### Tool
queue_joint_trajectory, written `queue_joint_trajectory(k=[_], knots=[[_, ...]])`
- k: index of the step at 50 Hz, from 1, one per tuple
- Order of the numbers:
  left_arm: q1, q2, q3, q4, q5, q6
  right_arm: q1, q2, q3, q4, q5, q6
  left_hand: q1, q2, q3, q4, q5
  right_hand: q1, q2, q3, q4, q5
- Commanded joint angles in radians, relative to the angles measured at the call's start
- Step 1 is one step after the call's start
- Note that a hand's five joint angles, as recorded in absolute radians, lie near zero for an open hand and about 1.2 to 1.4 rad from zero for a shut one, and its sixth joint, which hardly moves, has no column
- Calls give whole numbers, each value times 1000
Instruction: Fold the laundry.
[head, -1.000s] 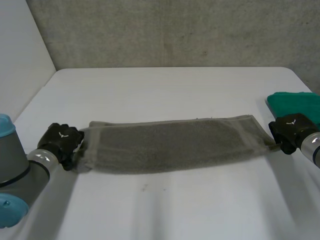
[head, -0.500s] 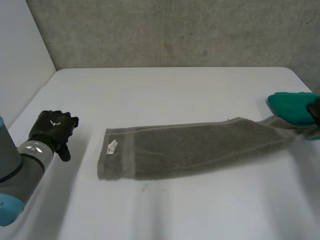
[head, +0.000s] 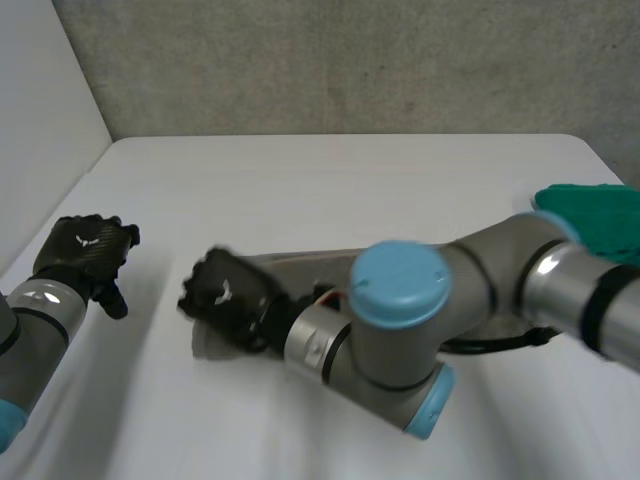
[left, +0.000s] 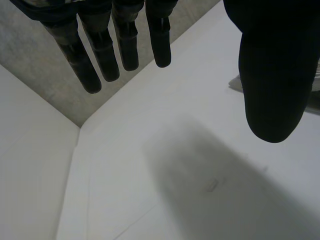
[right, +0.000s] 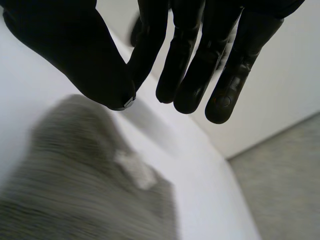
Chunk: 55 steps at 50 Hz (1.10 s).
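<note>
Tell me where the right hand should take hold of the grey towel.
Probably the short end of the grey towel, by the white tag, lying flat on the table just below the fingertips of the open right hand. Come down from above and pinch that edge; the rest lies under the right arm.

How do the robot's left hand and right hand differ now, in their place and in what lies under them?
The left hand is over bare table, apart from the grey towel; the right hand is over the towel's end, by its white label. The left hand is on its own side; the right hand is on the left side too, with the right arm reaching across the towel. Both are black, open and hold nothing.
</note>
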Motion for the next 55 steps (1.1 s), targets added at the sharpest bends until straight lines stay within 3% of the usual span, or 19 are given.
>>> queue_joint_trajectory(k=[1, 3, 4, 9, 12, 16, 21, 26, 37, 41, 45, 50, 55], knots=[[-11, -11, -7, 0, 3, -11, 17, 69, -65, 81, 159, -5, -1, 9, 7, 13, 23, -683, -855, -864, -875, -855], [-15, -11, -6, 3, 3, -11, 0, 30, -63, 92, 254, 4, -1, 9, 7, 13, 23, -681, -853, -861, -873, -852], [-22, -10, -3, 5, 3, -11, -34, -15, -53, 98, 346, 34, -1, 9, 7, 13, 23, -684, -856, -864, -876, -855], [-50, -10, 0, 5, 0, -13, -259, -186, 47, 114, 515, 246, -45, -35, -37, -31, -21, -666, -838, -847, -858, -838], [-53, -10, -4, 5, 0, -14, -406, -267, 111, 191, 497, 362, -45, -35, -37, -31, -21, -640, -812, -820, -832, -811], [-53, -13, -7, 5, 0, -14, -597, -277, 162, 299, 419, 476, -42, -33, -34, -28, -18, -604, -777, -785, -796, -776], [-54, -14, -9, 6, -1, -14, -715, -216, 177, 315, 307, 611, -42, -33, -34, -28, -18, -537, -709, -718, -729, -708], [-56, -24, -12, 5, -1, -22, -737, -127, 150, 316, 213, 686, -42, -33, -34, -28, -18, -411, -583, -591, -603, -582], [-54, -30, -18, 7, -1, -43, -727, -39, 110, 308, 212, 683, -42, -33, -34, -28, -18, -387, -559, -568, -579, -559], [-54, -33, -21, 7, 0, -43, -726, -5, 84, 287, 219, 682, -42, -33, -34, -28, -18, -138, -310, -319, -330, -310], [-54, -34, -21, 8, 0, -42, -723, 28, 26, 288, 222, 641, -42, -33, -34, -28, -18, 395, 223, 214, 203, 223], [-53, -33, -21, 8, 0, -42, -692, 9, -66, 313, 227, 556, -42, -33, -34, -28, -18, 396, 224, 215, 204, 224], [-44, -27, -23, 5, -1, -42, -550, -30, -218, 377, 227, 568, -42, -33, -34, -28, -18, 396, 224, 215, 204, 224]])
